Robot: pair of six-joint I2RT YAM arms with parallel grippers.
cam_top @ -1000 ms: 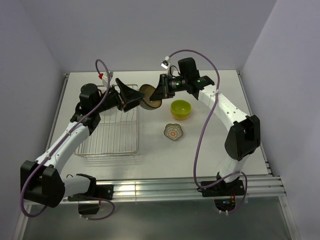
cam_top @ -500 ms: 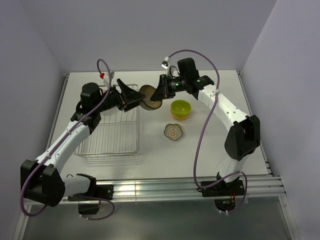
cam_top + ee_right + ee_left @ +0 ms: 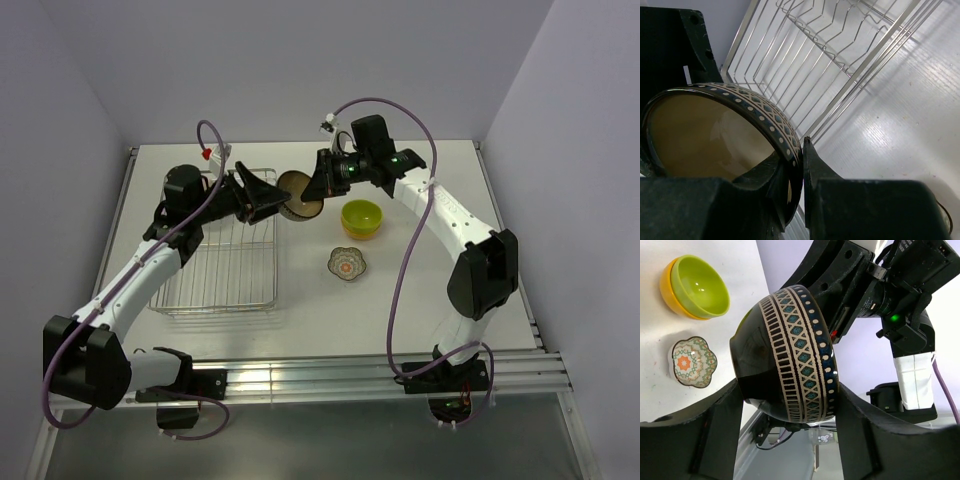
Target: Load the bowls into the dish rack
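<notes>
Brown patterned bowl (image 3: 790, 350) pinched by right end effector (image 3: 801, 150); left end effector (image 3: 787, 402) straddles it, grip unconfirmed; silver wire dish rack (image 3: 225, 270) visibly unloaded.

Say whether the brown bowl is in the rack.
Out: brown bowl hangs tipped between left gripper and right gripper, right of the rack.

brown patterned bowl (image 3: 298, 193), tilted, beside dish rack (image 3: 225, 262)

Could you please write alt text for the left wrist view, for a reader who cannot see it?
A dark brown bowl with a patterned band, tipped on its side, sits between the fingers of the left gripper, the right gripper behind it. Beyond, a lime-green bowl nests in an orange bowl beside a small scalloped bowl.
</notes>
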